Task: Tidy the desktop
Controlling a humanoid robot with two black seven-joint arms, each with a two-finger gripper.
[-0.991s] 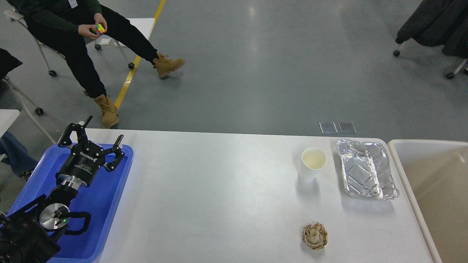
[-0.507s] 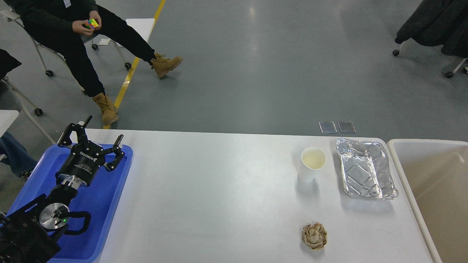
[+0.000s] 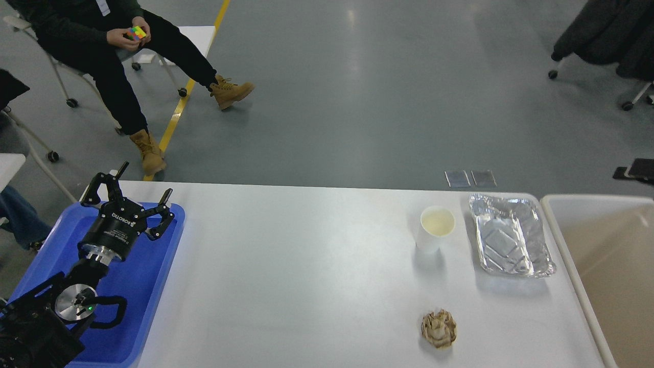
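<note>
**Left jaws spread over the tray, clutter waiting at the right**

Your left gripper (image 3: 134,196) sits at the left of the frame with its jaws spread wide and nothing between them. One finger (image 3: 164,219) reaches toward the tray's right rim; the other points up past the tray's far edge. The gripper hangs above the blue tray (image 3: 153,276), which lies on the left end of the desktop (image 3: 296,266). Your left arm (image 3: 66,296) runs down from it to the lower left corner. Your right gripper is just coming into the frame at the right edge.

The desktop fills the lower half of the frame, running from the tray at the left to the beige bin (image 3: 613,255) at the right edge. Its middle stretch is bare white.

Look to the right side for the loose things. A white cup (image 3: 436,228) stands upright, its mouth open toward you. Just beside it, nearer the bin, lies a crinkled foil pan (image 3: 511,235), close to the cup but apart from it. Below the cup, toward the bottom of the frame, sits a crumpled brown paper wad (image 3: 439,329), well apart from both.

In the upper left, beyond the desktop, a seated person (image 3: 97,46) holds a coloured cube (image 3: 136,33).
</note>
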